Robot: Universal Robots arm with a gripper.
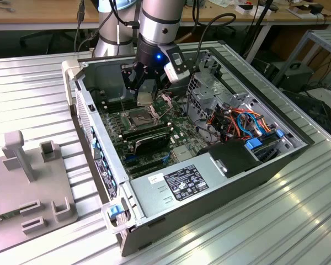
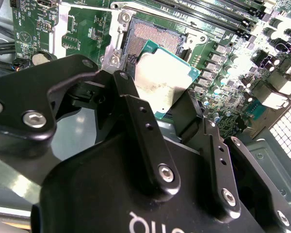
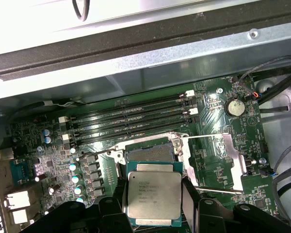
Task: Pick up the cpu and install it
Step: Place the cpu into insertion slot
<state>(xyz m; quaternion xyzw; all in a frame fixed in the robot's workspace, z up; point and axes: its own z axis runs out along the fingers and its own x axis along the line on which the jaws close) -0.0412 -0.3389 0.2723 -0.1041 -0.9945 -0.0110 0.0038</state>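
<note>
My gripper (image 1: 145,93) hangs inside the open computer case, shut on the cpu (image 1: 145,99), a square chip with a silver lid. In both wrist views the cpu (image 3: 153,194) (image 2: 161,85) sits flat between the black fingers (image 2: 136,116), just above the motherboard. The open socket (image 3: 150,155) (image 2: 157,39) lies right beyond the chip's edge, and its metal load plate (image 3: 214,165) is swung open to one side. In the exterior view the socket (image 1: 139,117) is directly below and slightly nearer than the gripper.
Memory slots (image 3: 128,119) run past the socket. A drive cage (image 1: 209,83) and a bundle of coloured cables (image 1: 243,124) stand on the exterior view's right, the power supply (image 1: 182,185) is at the front. A grey fixture (image 1: 30,182) sits outside the case (image 1: 77,74).
</note>
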